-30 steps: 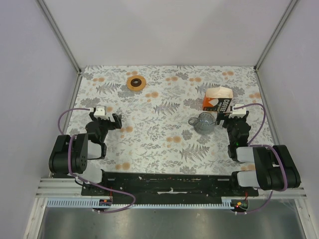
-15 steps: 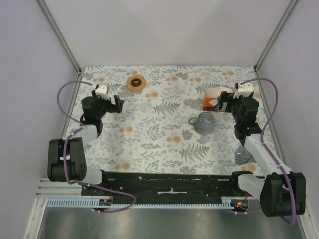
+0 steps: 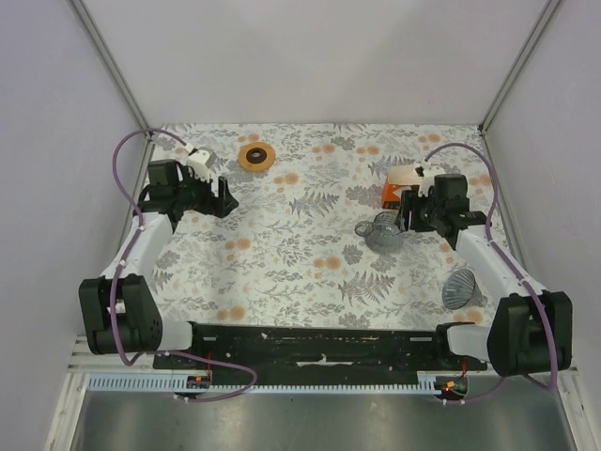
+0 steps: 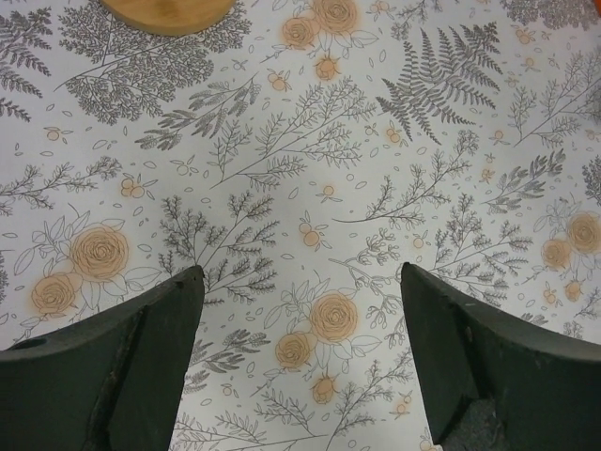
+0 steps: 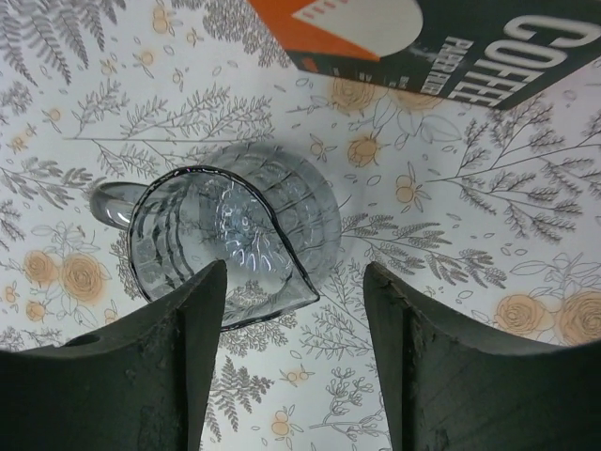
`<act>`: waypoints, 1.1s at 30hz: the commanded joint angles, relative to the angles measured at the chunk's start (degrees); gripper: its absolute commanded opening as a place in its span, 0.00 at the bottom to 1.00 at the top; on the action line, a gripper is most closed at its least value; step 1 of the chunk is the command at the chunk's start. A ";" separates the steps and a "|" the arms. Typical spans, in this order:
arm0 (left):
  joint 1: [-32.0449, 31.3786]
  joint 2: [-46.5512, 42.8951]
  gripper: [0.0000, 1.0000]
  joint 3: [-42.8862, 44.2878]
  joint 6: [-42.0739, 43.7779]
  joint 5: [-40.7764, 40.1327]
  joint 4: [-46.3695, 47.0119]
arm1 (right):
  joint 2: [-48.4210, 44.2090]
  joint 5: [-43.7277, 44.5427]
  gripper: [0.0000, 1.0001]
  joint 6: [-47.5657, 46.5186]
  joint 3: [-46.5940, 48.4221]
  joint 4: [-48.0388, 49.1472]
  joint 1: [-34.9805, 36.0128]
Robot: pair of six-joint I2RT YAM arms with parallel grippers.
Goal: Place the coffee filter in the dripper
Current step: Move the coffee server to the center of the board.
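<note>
There is a small grey see-through jug with a handle on its left, standing right of centre. From the right wrist its ribbed wall [image 5: 221, 244] lies just ahead of my left fingertip [image 5: 202, 301]. My right gripper [image 3: 411, 211] [image 5: 293, 282] hovers open over the jug, with the jug's spout between its fingers. The coffee filter is not plainly in view. A pale sheet [image 3: 410, 175] shows at the carton's far end, and I cannot tell if that is it. My left gripper [image 3: 221, 197] [image 4: 300, 282] hangs wide open over bare cloth at far left.
The orange, white and black COFFEE carton [image 3: 394, 193] [image 5: 451, 47] lies just behind the jug. A flat tan ring [image 3: 255, 156] [image 4: 164, 11] sits at the back left. A grey see-through cone [image 3: 460, 289] rests near the right arm.
Both arms have unfolded and reached out over the table. The right gripper swung left over the jug and its jaws narrowed. The grey cone at front right came into view.
</note>
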 commanded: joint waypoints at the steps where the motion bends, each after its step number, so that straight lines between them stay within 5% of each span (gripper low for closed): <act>1: 0.03 -2.43 0.90 3.81 3.28 -1.02 -9.90 | 3.95 -0.25 0.66 -1.87 4.41 -2.97 1.77; 7: 0.03 -2.52 0.88 4.60 1.26 -1.02 -10.96 | 9.06 3.89 0.37 -3.90 7.31 -4.03 4.75; 18: 0.03 -1.55 0.87 5.83 1.53 -2.25 -11.84 | 12.57 -4.11 0.05 -11.98 9.68 -3.23 16.70; 33: -0.67 2.57 0.82 7.67 0.56 -3.48 -10.26 | 25.58 -0.86 0.05 -15.59 23.48 -0.86 32.18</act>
